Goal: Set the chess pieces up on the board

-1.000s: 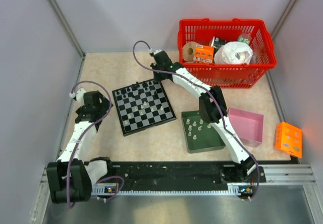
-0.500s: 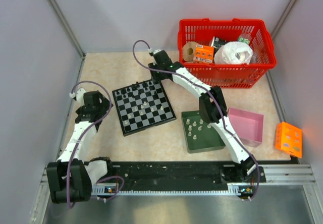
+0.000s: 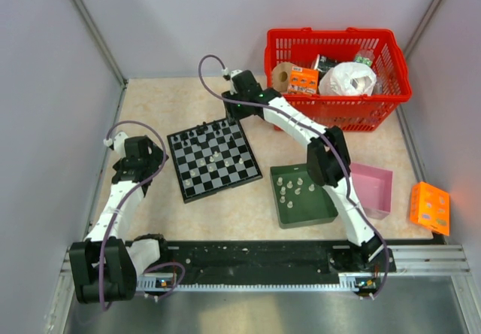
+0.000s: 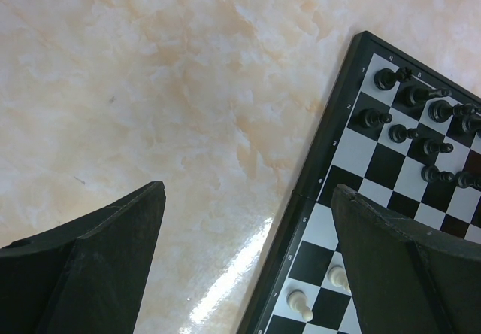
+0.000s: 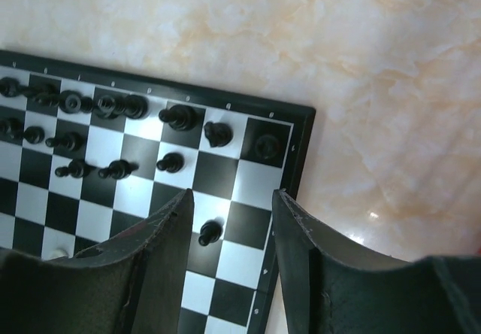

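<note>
While whitish chess pieces (image 3: 285,192) sit in the dark green rectangular tray (image 3: 310,211) at lower centre, the left fingers (image 4: 113,244) gape empty beside the flat checkered board (image 3: 214,159) mid-frame; farther up, the right fingers (image 5: 161,251) stand parted and empty above a black pawn (image 5: 210,232) on the board.

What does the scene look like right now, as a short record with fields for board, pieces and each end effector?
board: board lies flat, left of the green tray
black: black pieces stand in the board's far rows
white: whitish pieces several in the tray, a few on the board
left arm: left end effector open, empty, beside the board's left edge
right arm: right end effector open over the board's far right corner, nothing between its fingers
</note>
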### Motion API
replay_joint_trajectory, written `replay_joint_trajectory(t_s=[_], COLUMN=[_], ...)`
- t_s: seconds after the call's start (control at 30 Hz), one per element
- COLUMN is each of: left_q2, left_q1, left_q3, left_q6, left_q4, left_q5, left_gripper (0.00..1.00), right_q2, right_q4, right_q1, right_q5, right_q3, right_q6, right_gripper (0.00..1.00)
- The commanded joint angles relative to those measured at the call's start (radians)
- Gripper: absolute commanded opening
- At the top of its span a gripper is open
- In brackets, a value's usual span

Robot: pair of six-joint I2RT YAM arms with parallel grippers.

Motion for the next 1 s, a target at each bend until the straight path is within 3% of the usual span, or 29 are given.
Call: replay_joint_trajectory(t_s=[0.0,0.77,0.9,0.97], left_q2=[-0.016,-0.018,-0.02,-0.019], left_q1=[0.004,0.004,0.004,0.003], left_q3=[0.03,0.024,0.024,0.024], left_q6=[-0.004,-0.007,-0.007,-0.004], left_q4=[0.022,0.024,0.022,0.02], left_q5=[0.007,0.007,0.004,0.002], left_gripper=[0.97,0.97,0.97,0.97], right_q2=[-0.061,-0.045,-0.037,-0.032], right_q4=[0.011,0.001,-0.005,-0.014], right_q1=[0.034,0.066,0.066,0.067], right_q5=[-0.04,-0.023,-0.014,-0.012], right_q3=[-0.07,-0.147,-0.13,-0.118], right_q6=[0.02,0.038,0.034,0.026], right_gripper=[0.45,0.32,0.18,0.16])
